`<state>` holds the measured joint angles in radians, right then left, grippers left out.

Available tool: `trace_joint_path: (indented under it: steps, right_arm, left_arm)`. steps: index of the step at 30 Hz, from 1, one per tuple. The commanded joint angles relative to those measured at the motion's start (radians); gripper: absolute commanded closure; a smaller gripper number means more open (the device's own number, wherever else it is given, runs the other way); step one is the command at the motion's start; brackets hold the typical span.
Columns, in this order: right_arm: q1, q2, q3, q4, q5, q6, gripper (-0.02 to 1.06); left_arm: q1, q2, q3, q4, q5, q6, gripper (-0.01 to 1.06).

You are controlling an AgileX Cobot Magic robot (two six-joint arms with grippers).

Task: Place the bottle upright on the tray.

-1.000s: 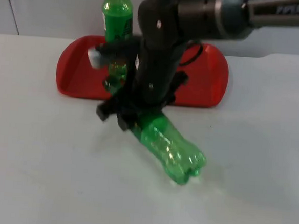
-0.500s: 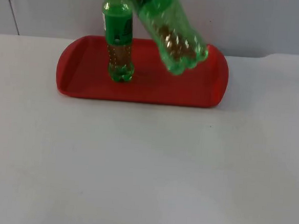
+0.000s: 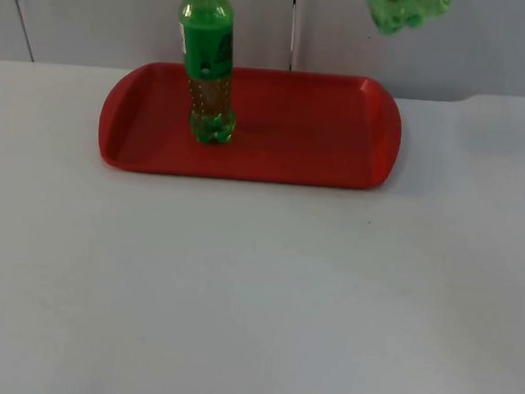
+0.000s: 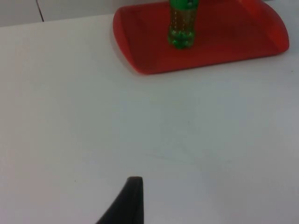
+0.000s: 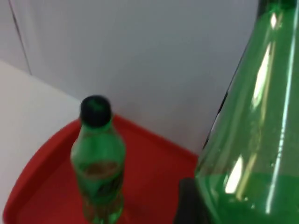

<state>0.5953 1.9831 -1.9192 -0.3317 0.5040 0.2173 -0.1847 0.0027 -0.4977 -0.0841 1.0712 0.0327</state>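
A red tray lies at the back of the white table, against the wall. One green bottle with a dark cap stands upright on the tray's left half; it also shows as the capped bottle and bottle. A second green bottle hangs in the air, with my right gripper shut on it. Its ribbed base shows high above the tray's right end. My left gripper waits high over the bare table in front of the tray.
The grey partition wall rises right behind the tray. The white table top stretches wide and bare in front of the tray.
The right arm has lifted the lying bottle off the table in front of the tray. It carried the bottle up and to the right, high over the tray's right end.
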Motion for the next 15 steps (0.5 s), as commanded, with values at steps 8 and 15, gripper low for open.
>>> trace_joint_path:
  steps: [8,15]
  right_arm:
    - [-0.087,-0.015,0.261,-0.005,-0.599,0.028,1.05]
    - [-0.136,0.015,0.405,-0.001,-1.019,0.022,1.05]
  left_arm:
    - [0.0,-0.003,0.004,-0.002,0.001,-0.003,0.0]
    - [0.0,-0.003,0.004,-0.002,0.001,-0.003,0.0]
